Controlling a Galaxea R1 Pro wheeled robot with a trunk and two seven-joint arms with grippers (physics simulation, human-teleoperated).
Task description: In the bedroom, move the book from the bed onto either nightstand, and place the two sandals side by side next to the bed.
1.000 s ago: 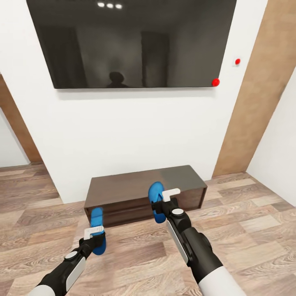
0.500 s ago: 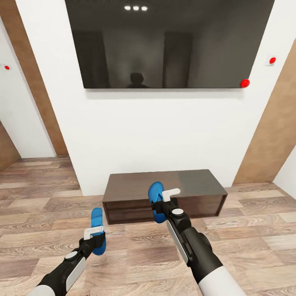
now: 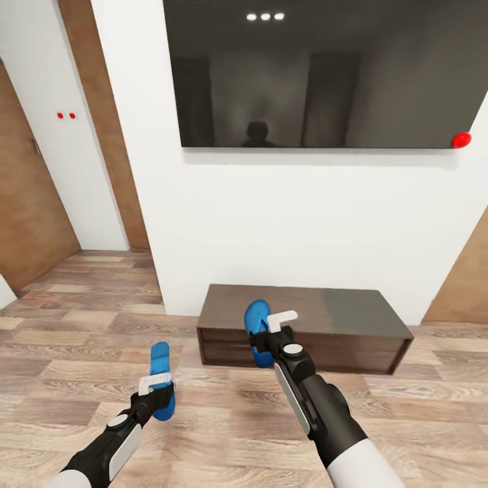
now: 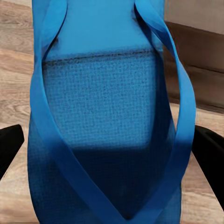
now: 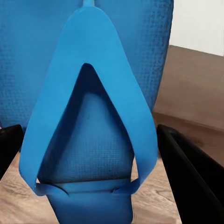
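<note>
Each hand carries one bright blue sandal above the wood floor. My left gripper (image 3: 158, 392) is shut on the left sandal (image 3: 161, 379), whose sole and thong straps (image 4: 107, 116) lie close between the black fingers (image 4: 9, 147). My right gripper (image 3: 270, 339) is shut on the other sandal (image 3: 256, 332), held higher in front of the wall cabinet; its strap and sole (image 5: 88, 116) sit between the fingers (image 5: 191, 172). The bed, the book and the nightstand are out of view.
A long low dark brown wall cabinet (image 3: 339, 318) stands against the white wall under a big dark screen (image 3: 325, 74). A brown door (image 3: 30, 203) and wood wall panel (image 3: 102, 122) are at the left. Plank floor (image 3: 74, 339) spreads around me.
The whole view has swung to the left: cabinet and screen slid right in the picture and the door came into view. Both arms keep their pose, each still holding its sandal.
</note>
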